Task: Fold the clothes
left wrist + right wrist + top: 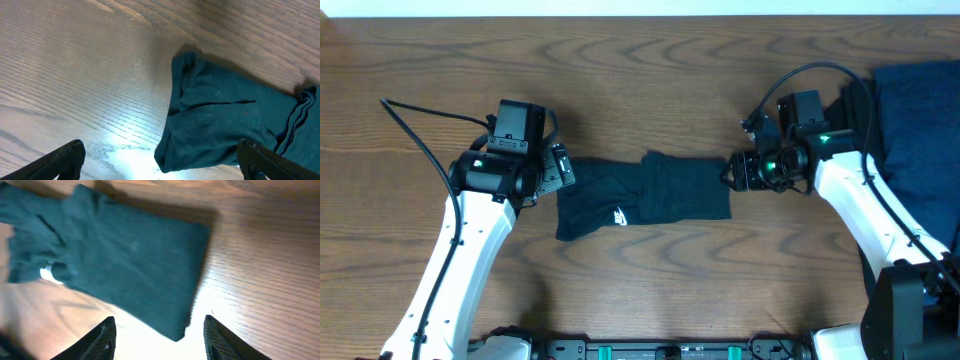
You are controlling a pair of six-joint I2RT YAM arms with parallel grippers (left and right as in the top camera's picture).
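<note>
On the wood-grain table (640, 70), 1 black T-shirt (650, 195) was laid folded into a flat strip at the middle, its small white logo (619, 213) showing, and 1 navy blue garment (918, 140) was spread at the right edge, well apart.

logo: small white logo (620, 213) on the folded black T-shirt (665, 188), way too tiny and blurry to make out
readable text: none anywhere, honestly

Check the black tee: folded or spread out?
Folded. The black T-shirt lies as a compact strip, one layer overlapping another near its middle.
</note>
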